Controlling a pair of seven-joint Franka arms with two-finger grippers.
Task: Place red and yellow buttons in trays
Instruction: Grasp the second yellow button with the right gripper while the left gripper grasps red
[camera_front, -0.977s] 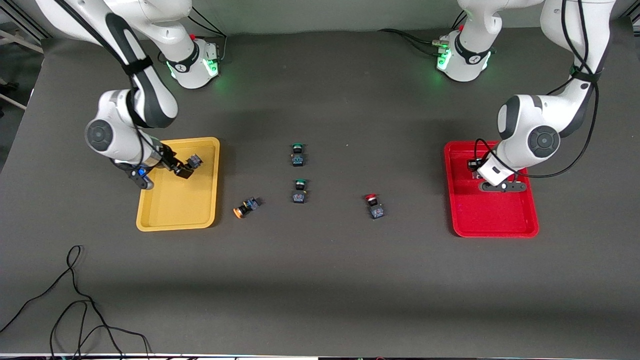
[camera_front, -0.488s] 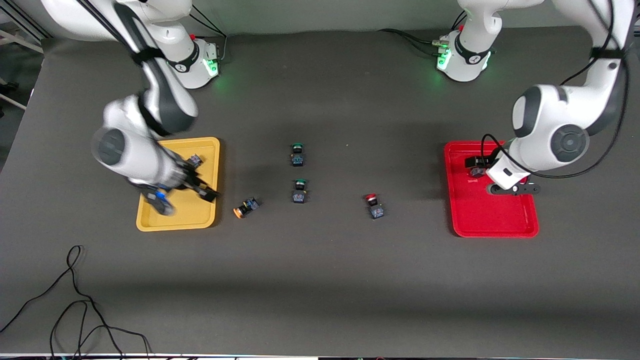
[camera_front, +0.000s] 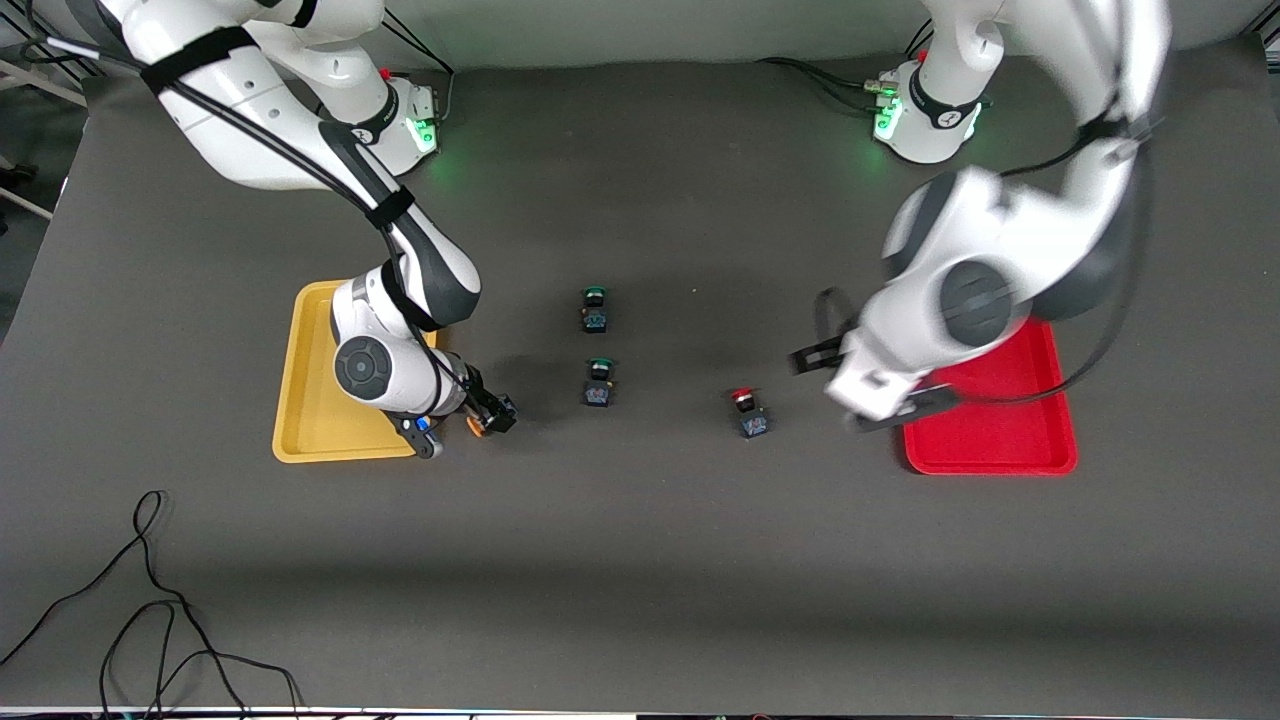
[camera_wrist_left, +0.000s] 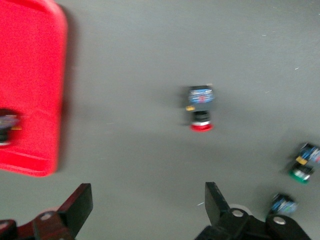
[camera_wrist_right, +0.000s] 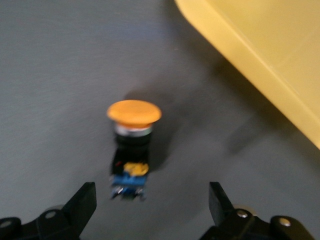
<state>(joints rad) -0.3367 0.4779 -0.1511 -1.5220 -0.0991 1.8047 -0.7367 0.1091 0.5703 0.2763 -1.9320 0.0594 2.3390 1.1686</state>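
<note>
An orange-yellow button (camera_front: 474, 426) lies on the table beside the yellow tray (camera_front: 310, 400). My right gripper (camera_front: 488, 412) is open just over it. In the right wrist view the button (camera_wrist_right: 132, 145) sits just ahead of the open gripper (camera_wrist_right: 150, 205), beside the tray (camera_wrist_right: 270, 60). A red button (camera_front: 745, 410) stands mid-table. My left gripper (camera_front: 850, 385) is open in the air between it and the red tray (camera_front: 1000, 430). The left wrist view shows the red button (camera_wrist_left: 200, 107), the open gripper (camera_wrist_left: 147, 205), the red tray (camera_wrist_left: 30, 85) and a button (camera_wrist_left: 5, 127) in it. The right arm hides the far part of the yellow tray.
Two green-capped buttons (camera_front: 595, 308) (camera_front: 599, 382) stand mid-table, one nearer the front camera than the other. They also show in the left wrist view (camera_wrist_left: 302, 165). A black cable (camera_front: 150, 600) lies at the near corner by the right arm's end.
My right gripper left a button in the yellow tray and moved to the orange-yellow button beside it. My left gripper left a button in the red tray and swung toward the red button.
</note>
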